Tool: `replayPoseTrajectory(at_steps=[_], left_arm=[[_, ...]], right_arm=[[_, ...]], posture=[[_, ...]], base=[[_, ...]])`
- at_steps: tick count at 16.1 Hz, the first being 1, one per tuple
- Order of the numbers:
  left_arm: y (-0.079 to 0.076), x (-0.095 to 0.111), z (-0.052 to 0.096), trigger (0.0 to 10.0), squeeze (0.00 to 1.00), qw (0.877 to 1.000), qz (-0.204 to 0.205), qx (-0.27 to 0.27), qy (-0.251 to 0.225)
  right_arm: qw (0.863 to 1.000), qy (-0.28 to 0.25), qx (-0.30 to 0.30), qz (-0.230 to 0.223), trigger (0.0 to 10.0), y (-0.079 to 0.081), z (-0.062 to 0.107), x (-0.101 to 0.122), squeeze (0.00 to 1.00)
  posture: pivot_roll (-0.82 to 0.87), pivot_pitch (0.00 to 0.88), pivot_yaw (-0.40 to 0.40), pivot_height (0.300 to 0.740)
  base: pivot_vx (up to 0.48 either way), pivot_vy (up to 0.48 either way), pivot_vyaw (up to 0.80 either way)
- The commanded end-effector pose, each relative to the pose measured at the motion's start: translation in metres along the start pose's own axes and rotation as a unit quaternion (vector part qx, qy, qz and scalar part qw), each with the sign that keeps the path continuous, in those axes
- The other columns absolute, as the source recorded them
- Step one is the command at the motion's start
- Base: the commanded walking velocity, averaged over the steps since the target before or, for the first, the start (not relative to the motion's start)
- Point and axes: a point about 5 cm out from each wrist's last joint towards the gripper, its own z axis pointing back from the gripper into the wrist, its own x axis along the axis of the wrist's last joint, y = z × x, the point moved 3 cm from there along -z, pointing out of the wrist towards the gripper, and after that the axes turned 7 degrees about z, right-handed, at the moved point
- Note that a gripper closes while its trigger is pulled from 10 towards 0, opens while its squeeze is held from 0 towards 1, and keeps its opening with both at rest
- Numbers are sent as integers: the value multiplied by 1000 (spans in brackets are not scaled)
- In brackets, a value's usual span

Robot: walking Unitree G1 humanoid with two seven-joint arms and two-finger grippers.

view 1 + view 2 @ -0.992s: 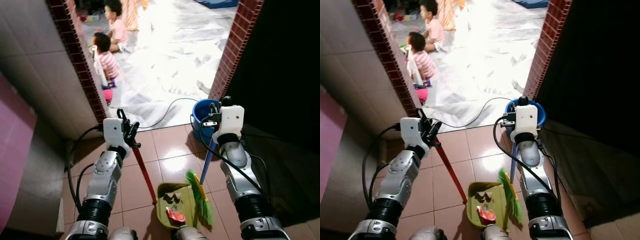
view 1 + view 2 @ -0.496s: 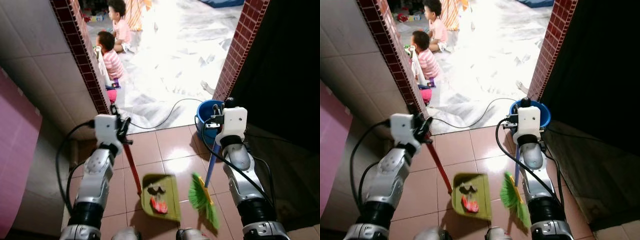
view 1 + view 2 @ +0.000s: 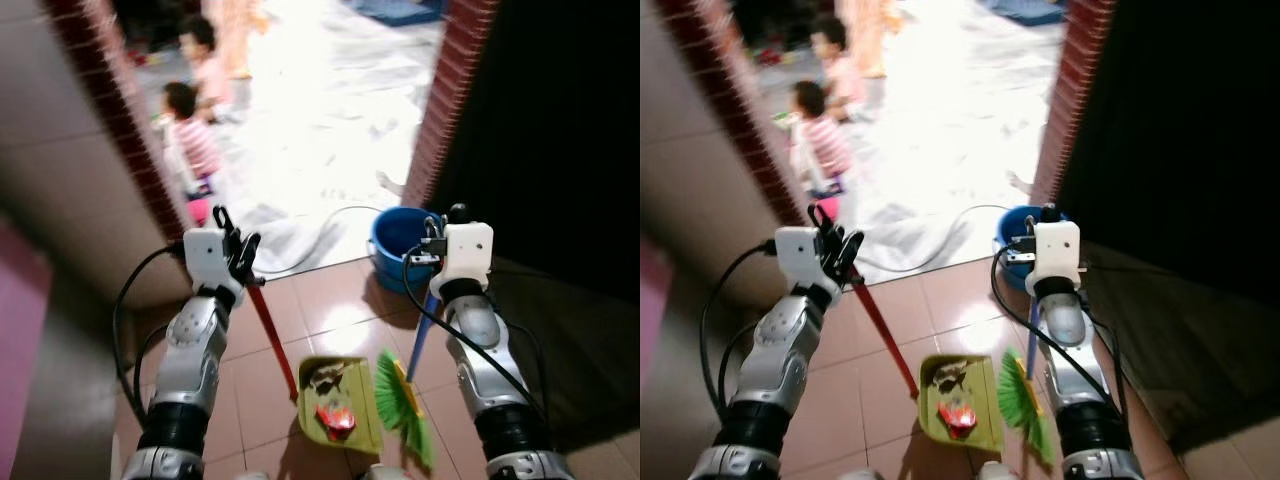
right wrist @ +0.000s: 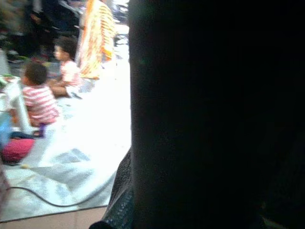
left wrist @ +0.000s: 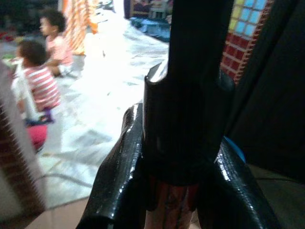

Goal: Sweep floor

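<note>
Left gripper (image 3: 236, 252) jaws clenched on the top end of the red dustpan handle (image 3: 272, 335), w/ the black fingers (image 5: 114, 181) pressed on either side of the handle's dark cap. Handle slants down from the jaws to the green dustpan (image 3: 340, 405), which hangs above the brown tiled floor (image 3: 330, 300) btwn the two arms & holds red and dark litter (image 3: 333, 418). Right gripper (image 3: 432, 232) is up at the top of the blue broom stick (image 3: 419, 335); its jaws are clenched on it. Green broom head (image 3: 400, 405) rests just beside the dustpan, on its right. Blue bucket (image 3: 398, 245) stands near the right gripper by the brick doorway (image 3: 445, 95). A cable (image 3: 320, 235) runs over the white ground beyond, where two children (image 3: 190, 125) sit well apart from the robot.
</note>
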Motion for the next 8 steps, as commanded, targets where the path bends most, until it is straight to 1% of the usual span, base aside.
replayPoseTrajectory(at_steps=[1,4,6,8], left_arm=[[2,21,-5,10000,0,999,13,1,-40],[-2,30,-8,10000,0,998,23,-2,-53],[-2,44,-12,10000,0,996,44,4,-75],[-2,52,-14,10000,0,995,59,5,-86]], right_arm=[[1000,-6,7,5,10000,3,-2,5,0],[1000,-8,8,5,10000,3,-6,7,0],[1000,-10,12,11,10000,2,-8,8,0],[1000,-5,14,15,10000,1,-8,6,0]], posture=[[-68,0,71,740],[-68,0,62,740],[-68,0,58,740],[-68,0,56,740]], base=[[289,0,-800],[327,0,-617],[352,0,0],[352,0,0]])
